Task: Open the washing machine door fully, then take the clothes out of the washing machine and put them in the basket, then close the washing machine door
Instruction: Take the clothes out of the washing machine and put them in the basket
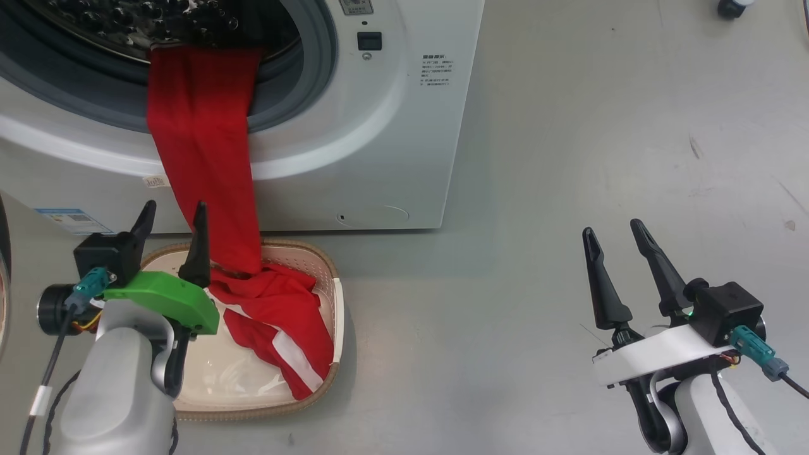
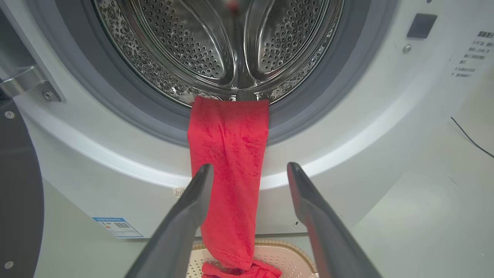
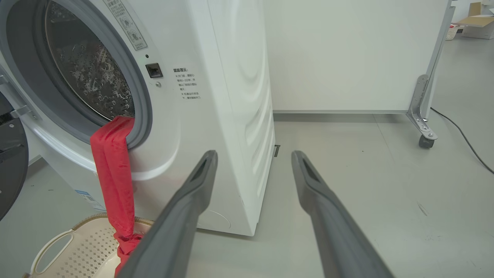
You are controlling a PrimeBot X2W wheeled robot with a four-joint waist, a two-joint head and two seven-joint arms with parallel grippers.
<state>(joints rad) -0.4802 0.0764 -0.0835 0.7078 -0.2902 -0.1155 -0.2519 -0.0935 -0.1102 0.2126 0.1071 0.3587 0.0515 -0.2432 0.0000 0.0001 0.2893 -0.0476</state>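
The white washing machine point(image 1: 354, 126) stands with its drum point(image 2: 231, 46) exposed. Its black-rimmed door point(image 2: 19, 193) is swung out to the left. The red clothes point(image 1: 202, 158) hang from the drum's lip over the grey seal, and their lower end with white stripes lies piled in the cream basket point(image 1: 335, 297) on the floor in front. My left gripper point(image 1: 176, 207) is open above the basket's left side, close in front of the hanging fabric point(image 2: 227, 154), gripping nothing. My right gripper point(image 1: 612, 227) is open and holds nothing, over bare floor right of the machine.
Grey floor point(image 1: 600, 126) stretches to the right of the machine. A white partition on a caster foot point(image 3: 424, 141) stands behind, with a black cable point(image 3: 463, 143) on the floor by it. The blue label sticker point(image 2: 117, 227) marks the machine's lower left front.
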